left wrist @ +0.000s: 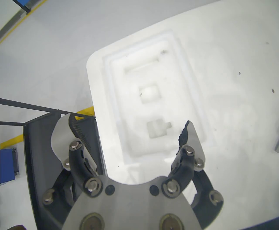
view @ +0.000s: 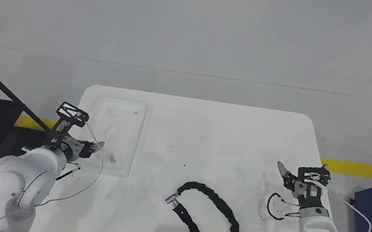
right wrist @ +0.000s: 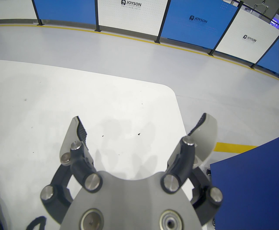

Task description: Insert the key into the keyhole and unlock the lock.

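At the left edge of the white table (view: 239, 141) hangs the left claw (view: 85, 129). It is released, jaws spread wide with nothing between them. From where I stand, one finger pokes out past the table's edge and the other sits over a white foam tray (view: 121, 107). The tray lies just ahead of that claw and a little to its inner side, flat on the tabletop. What, if anything, rests in the tray recess nearest the claw's fingertips I cannot tell.

Further right lies the lock (view: 197, 186), a black sleeved cable curled into a loose loop. It lies between the two claws, somewhat nearer the right one, and touches neither. Its metal end (view: 172, 200) sits on the side of the loop facing the left claw.

The right claw (view: 302, 168) hangs near the table's right edge. It too is released, jaws wide apart and empty, over bare tabletop. The table's rounded far corner lies ahead of it. Just off its outer side, beyond the table's edge, stands a dark blue panel (right wrist: 246, 178).
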